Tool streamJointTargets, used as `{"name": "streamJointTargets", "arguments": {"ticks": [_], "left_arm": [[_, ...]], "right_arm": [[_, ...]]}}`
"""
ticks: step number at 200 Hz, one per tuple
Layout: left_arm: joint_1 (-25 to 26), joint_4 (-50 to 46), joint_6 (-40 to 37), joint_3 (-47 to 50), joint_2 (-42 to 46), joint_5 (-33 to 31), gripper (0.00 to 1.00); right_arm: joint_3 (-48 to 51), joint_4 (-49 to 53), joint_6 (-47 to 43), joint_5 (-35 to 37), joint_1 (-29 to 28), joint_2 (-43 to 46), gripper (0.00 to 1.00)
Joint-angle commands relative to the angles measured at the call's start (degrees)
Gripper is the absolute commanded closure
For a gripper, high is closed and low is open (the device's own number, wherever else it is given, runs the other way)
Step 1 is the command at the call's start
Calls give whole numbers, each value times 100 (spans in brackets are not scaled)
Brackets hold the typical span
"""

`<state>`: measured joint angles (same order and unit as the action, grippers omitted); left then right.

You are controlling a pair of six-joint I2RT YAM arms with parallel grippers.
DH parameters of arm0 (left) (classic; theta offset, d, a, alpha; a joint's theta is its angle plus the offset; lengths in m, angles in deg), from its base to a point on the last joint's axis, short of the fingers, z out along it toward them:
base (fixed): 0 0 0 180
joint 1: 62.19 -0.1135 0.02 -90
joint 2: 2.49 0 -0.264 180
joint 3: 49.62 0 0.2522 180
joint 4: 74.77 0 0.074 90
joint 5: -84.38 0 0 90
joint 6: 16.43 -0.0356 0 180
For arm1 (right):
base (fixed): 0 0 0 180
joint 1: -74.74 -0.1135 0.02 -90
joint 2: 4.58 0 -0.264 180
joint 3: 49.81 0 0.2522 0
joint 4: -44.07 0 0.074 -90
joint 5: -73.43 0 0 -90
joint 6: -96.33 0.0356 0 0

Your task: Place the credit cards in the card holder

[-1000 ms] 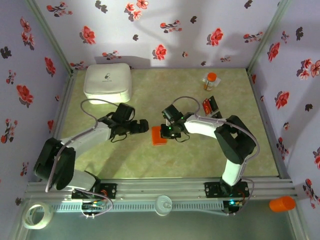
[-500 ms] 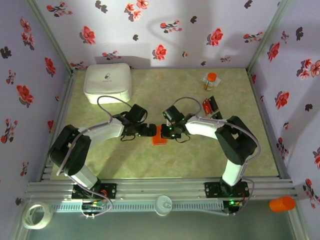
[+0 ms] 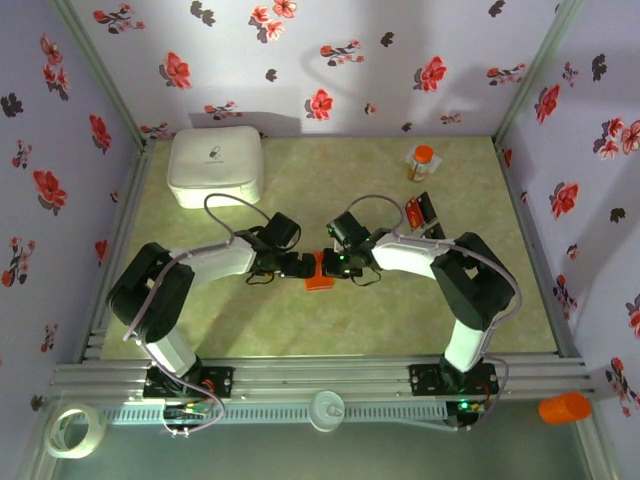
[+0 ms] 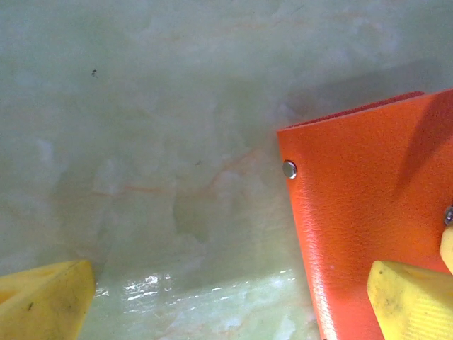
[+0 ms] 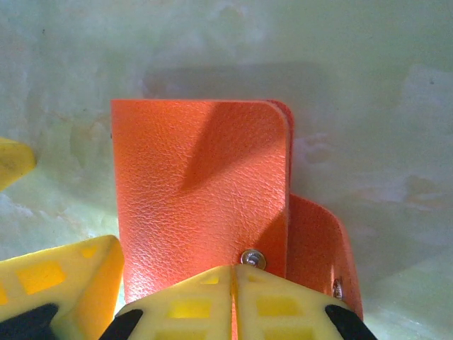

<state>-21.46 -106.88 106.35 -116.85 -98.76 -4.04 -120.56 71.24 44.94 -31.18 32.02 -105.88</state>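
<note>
An orange grained-leather folding card holder (image 3: pixel 318 272) lies flat and folded shut before me, mid green tabletop (image 3: pixel 330 180). Its snap tab (image 5: pixel 318 248) juts sideways. Small red and black credit cards (image 3: pixel 420 211) sit well apart, to my right.

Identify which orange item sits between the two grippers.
The flat card holder at centre; the orange-capped bottle stands far back right, and the orange cylinder lies off the table, front right.

Pale floral walls (image 3: pixel 330 60) around green marbled table (image 3: pixel 330 180)
</note>
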Motion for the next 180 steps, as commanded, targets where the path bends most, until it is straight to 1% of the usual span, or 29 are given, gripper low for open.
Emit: {"name": "streamJointTargets", "arguments": {"ticks": [1,34,93,142,159,180], "left_arm": [[58,-51,-151,-40,-148,-179,0],[126,-187,-220,-49,-208,-357,0],[335,-531,-386,-180,-346,-772,0],[457,-787,-500,-276,-428,-1095,0],[471,-852,-524,-293,-450,-1170,0],[491,-928,-582,-313,-479,-1256,0]], "right_arm": [[87,45,113,-51,27,92,89],[34,176,68,-76,128,288,89],[46,568,-108,-2,640,863,87],[54,637,-181,-77,705,892,87],[62,636,-197,-77,704,853,83],[41,693,-269,-79,704,771,72]]}}
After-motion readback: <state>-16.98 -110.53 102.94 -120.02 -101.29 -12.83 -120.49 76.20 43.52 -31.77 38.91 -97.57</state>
